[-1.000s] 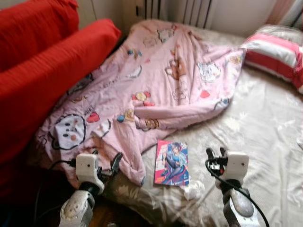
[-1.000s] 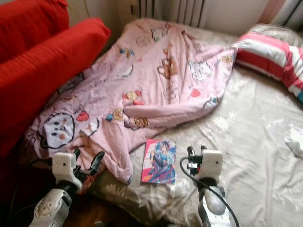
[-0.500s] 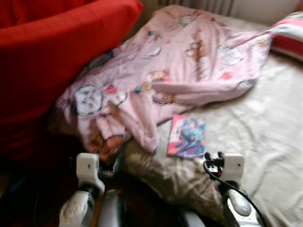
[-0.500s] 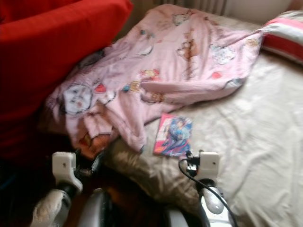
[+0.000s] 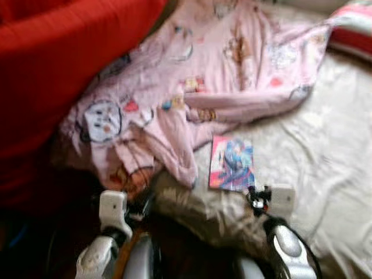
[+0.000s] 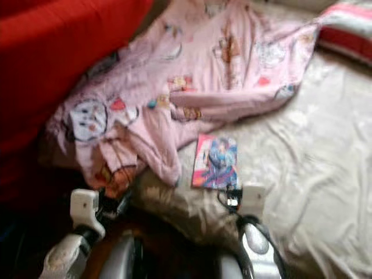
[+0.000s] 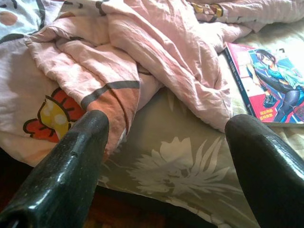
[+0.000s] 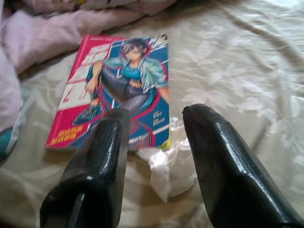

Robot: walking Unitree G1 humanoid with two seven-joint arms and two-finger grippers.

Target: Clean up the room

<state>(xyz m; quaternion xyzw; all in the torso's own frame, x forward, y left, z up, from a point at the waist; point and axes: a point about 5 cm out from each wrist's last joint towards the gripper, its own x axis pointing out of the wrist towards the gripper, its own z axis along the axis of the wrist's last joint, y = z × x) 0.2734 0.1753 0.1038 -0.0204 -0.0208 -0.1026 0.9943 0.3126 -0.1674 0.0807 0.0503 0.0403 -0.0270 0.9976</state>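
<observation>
Left eye view: a book (image 5: 232, 163) lies flat at centre frame on the beige bedsheet (image 5: 325, 151), its upper left corner just beside the pink blanket (image 5: 192, 81). The right gripper (image 8: 154, 147), fingers narrowly parted and empty, hovers near the book's lower edge above a crumpled white tissue (image 8: 167, 167). The left gripper (image 7: 166, 156), fingers wide, faces the blanket's edge. A red cushion (image 5: 52, 64) fills the upper left.

Pink blanket (image 5: 232, 64) printed with cartoon figures, hearts and a red-and-yellow flower. Beige bedsheet (image 5: 325, 151) with a pale floral pattern. Magazine (image 8: 116, 90) with a magenta-and-blue cover showing an illustrated figure in teal. Solid red cushion (image 5: 52, 64). Pillow (image 5: 351, 32) striped red, pink and white. White crumpled tissue (image 8: 166, 166).
</observation>
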